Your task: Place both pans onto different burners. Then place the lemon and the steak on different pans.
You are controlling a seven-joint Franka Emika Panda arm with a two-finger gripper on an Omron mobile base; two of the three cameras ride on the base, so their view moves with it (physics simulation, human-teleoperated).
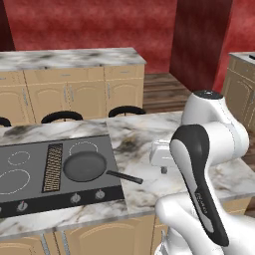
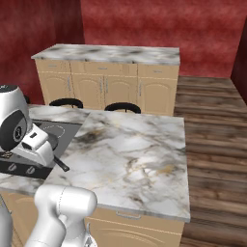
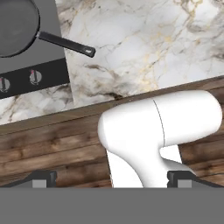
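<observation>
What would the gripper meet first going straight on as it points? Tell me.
Probably the robot's own white body just off the marble counter's edge; the open gripper points down past it, depth unclear.

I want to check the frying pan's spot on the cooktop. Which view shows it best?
The left base view: the round black frying pan shows whole on the dark grey cooktop, handle over the marble. The hand view crops its body; the right base view shows little beyond its handle behind the arm.
</observation>
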